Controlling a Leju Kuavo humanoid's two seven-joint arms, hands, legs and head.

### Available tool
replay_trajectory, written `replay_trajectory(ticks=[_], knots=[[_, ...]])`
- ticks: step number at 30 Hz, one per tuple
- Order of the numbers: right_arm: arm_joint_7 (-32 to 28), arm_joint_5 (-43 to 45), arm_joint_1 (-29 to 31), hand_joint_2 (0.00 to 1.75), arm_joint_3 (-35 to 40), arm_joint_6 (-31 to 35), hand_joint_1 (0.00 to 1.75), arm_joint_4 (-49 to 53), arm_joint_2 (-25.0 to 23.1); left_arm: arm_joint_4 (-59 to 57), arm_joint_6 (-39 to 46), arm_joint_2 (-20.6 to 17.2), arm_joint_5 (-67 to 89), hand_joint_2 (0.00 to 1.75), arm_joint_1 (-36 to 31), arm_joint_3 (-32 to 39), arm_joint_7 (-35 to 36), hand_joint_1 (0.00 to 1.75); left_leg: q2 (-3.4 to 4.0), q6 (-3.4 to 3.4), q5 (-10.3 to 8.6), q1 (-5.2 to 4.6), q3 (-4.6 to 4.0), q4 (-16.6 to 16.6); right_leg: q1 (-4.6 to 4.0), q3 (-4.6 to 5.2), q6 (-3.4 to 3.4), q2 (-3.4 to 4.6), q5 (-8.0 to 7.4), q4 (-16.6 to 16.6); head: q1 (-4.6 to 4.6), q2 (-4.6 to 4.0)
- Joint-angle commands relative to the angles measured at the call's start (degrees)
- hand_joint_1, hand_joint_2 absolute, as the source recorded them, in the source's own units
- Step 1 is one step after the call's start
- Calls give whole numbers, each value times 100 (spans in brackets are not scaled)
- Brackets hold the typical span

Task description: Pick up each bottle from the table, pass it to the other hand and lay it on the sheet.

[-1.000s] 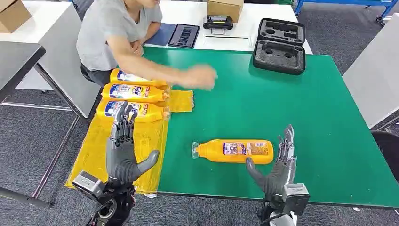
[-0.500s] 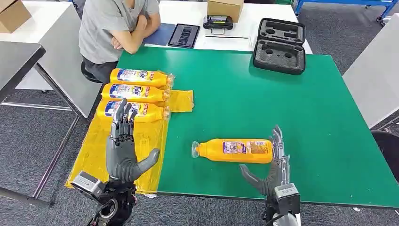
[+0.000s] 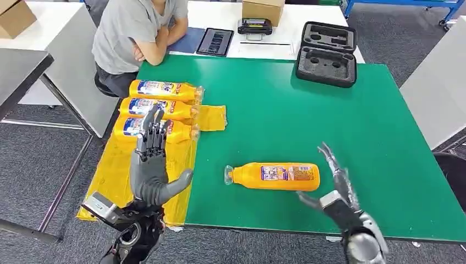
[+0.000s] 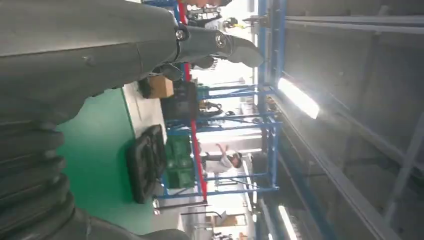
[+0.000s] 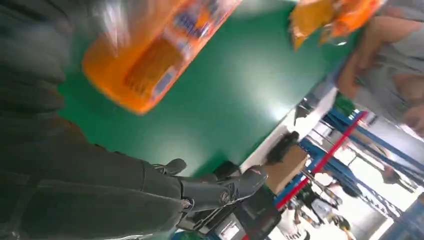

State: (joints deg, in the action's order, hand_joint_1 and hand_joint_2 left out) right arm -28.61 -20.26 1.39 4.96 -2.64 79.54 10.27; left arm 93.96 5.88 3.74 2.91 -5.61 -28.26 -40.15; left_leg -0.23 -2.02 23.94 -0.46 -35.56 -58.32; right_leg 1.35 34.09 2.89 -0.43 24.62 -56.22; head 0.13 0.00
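Observation:
An orange bottle (image 3: 273,176) lies on its side on the green table (image 3: 308,115), cap toward the left; it shows blurred in the right wrist view (image 5: 155,55). My right hand (image 3: 335,190) hangs open just beside the bottle's base, tilted, fingers spread, not touching it. Three orange bottles (image 3: 162,107) lie side by side on the yellow sheet (image 3: 118,168) at the table's left edge. My left hand (image 3: 151,165) is held upright and open above the sheet, near the closest of those bottles; its thumb and cover show in the left wrist view (image 4: 75,60).
A person (image 3: 134,33) in a grey shirt sits at the far left corner, arms folded. A black foam case (image 3: 327,52) rests at the table's far side. A tablet (image 3: 215,41) and a cardboard box (image 3: 262,10) sit on the white table behind.
The person's arm has drawn back from over the table. My right hand has swung and tilted to the right of the bottle's base. My left hand has risen slightly.

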Motion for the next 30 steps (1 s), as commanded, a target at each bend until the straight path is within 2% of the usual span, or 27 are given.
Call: replay_trajectory(ticks=[1, 5, 14, 15, 19, 20, 30], knots=[[358, -595, 688, 175, 44, -276, 0, -967, 614, -401, -242, 181, -45, 175, -326, 75, 15, 0, -4, 15, 7, 12, 24, 4, -12, -27, -17, -3, 6, 9, -4, 0], [281, -729, 1149, 175, 169, -300, 0, -1417, 607, -421, -248, 204, 1, 175, -394, 25, 15, 0, 16, 8, 5, 7, 14, 2, -8, -11, -9, 16, -1, 2, -2, 0], [194, -852, 1266, 175, 355, -301, 0, -1536, 571, -430, -176, 180, 40, 175, -407, -42, 15, 0, 4, 7, 3, 7, 12, 3, -7, -11, -8, 5, 1, 2, 0, 0], [182, -871, 1316, 175, 405, -316, 0, -1598, 559, -423, -139, 167, 52, 175, -406, -75, 15, 0, 10, 18, 16, 18, 37, 0, -19, -39, -22, 13, 9, 8, 0, 0], [129, -957, 1574, 175, 622, -361, 0, -1963, 561, -420, -90, 142, 34, 175, -390, -151, 15, 0, 22, 16, 13, 16, 34, 3, -16, -32, -19, 25, 3, 9, 0, 0], [126, -958, 1593, 175, 631, -361, 0, -1985, 557, -429, -85, 141, 39, 175, -389, -156, 15, 0, 15, 9, 5, 9, 15, 3, -10, -13, -10, 16, -1, 5, -2, 0], [50, -931, 1488, 175, 811, -402, 0, -1980, 587, -535, -147, 192, 48, 175, -459, -252, 15, 0, 3, 8, 4, 9, 14, 4, -9, -15, -10, 4, 2, 5, -2, 0]])
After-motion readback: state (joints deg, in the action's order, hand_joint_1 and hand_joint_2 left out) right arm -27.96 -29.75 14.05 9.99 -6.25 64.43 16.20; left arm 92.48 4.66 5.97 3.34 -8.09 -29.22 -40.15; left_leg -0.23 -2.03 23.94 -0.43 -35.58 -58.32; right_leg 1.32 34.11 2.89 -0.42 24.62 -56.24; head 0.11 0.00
